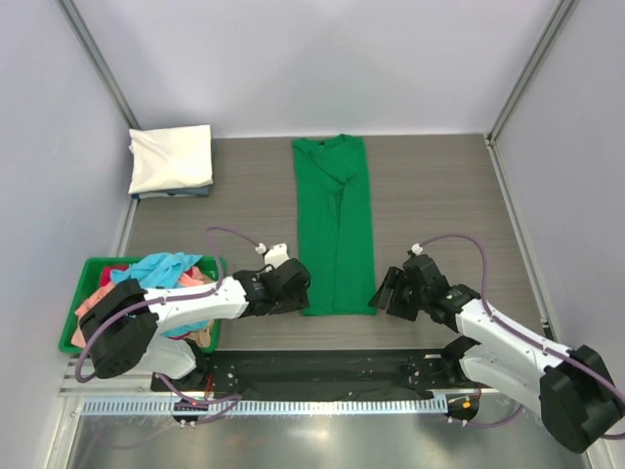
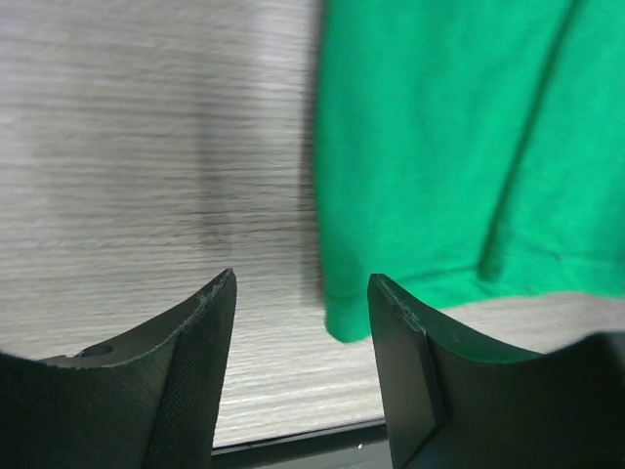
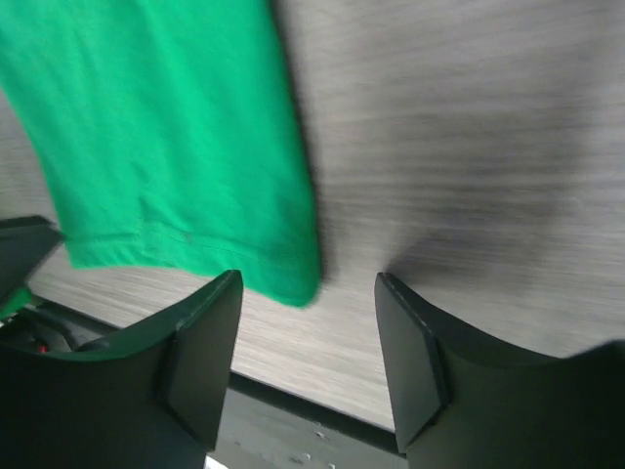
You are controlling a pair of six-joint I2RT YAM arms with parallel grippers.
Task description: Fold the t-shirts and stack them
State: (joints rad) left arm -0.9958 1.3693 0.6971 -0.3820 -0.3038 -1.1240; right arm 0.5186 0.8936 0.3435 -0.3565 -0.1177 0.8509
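Note:
A bright green t-shirt (image 1: 336,225) lies on the table as a long narrow strip, sleeves folded in, neck at the far end. My left gripper (image 1: 298,288) is open and empty just left of its near left corner, which shows in the left wrist view (image 2: 352,318). My right gripper (image 1: 383,293) is open and empty just right of the near right corner, which shows in the right wrist view (image 3: 293,278). A folded cream-white t-shirt (image 1: 172,158) tops a small stack at the far left. Light blue (image 1: 161,267), salmon-pink and red shirts lie heaped in the bin.
A rigid green plastic bin (image 1: 76,322) stands at the near left beside the left arm. A black strip (image 1: 322,371) runs along the table's near edge. Grey walls close in the table on three sides.

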